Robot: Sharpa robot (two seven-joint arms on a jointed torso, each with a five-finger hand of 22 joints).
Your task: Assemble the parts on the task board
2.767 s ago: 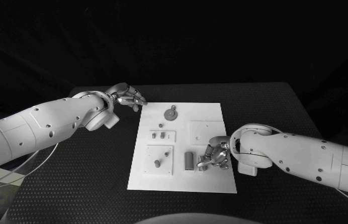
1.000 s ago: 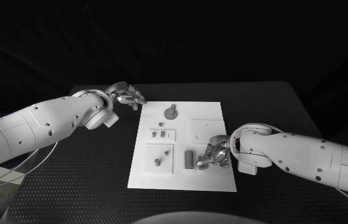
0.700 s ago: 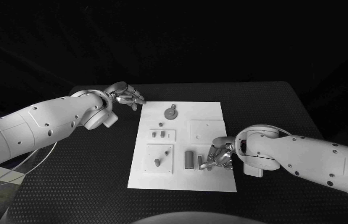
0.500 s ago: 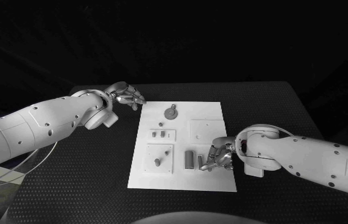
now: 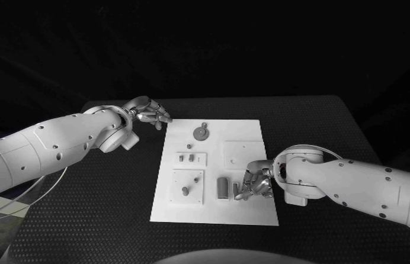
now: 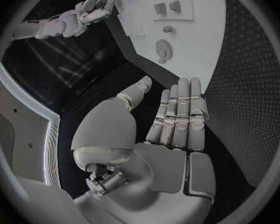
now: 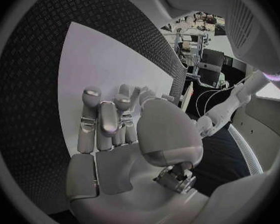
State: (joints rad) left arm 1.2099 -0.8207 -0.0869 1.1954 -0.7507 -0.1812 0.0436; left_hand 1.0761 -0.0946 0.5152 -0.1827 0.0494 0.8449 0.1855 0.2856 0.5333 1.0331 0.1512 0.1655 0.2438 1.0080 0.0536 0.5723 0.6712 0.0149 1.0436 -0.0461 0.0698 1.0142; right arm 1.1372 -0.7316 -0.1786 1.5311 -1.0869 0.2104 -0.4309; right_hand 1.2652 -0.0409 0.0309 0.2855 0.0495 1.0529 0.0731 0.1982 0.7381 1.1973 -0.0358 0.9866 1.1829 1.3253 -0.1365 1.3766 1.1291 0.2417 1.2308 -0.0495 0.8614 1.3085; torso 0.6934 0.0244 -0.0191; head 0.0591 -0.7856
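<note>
The white task board [image 5: 243, 142] lies mid-table with grey parts on it: a round disc [image 5: 201, 134], two small pieces [image 5: 188, 157], two more [image 5: 191, 186] and a long piece [image 5: 223, 188]. My right hand [image 5: 257, 183] is low over the board's near right part. Its fingertips hover above a small piece [image 5: 237, 192] beside the long one, and whether they grip anything is hidden. In the right wrist view the right hand [image 7: 112, 129] has its fingers bent over the board [image 7: 84, 64]. My left hand [image 5: 150, 113] hovers off the board's far left corner, fingers straight, holding nothing [image 6: 177, 114].
The left wrist view shows the board [image 6: 199, 40] with the disc [image 6: 163, 49] just ahead of the left hand's fingertips, and the right hand [image 6: 90, 12] at the board's other end. Black table mat [image 5: 102, 205] surrounds the board on all sides.
My right forearm has shifted slightly while the hand stays at the same spot above the small piece. The left arm and the parts have not moved.
</note>
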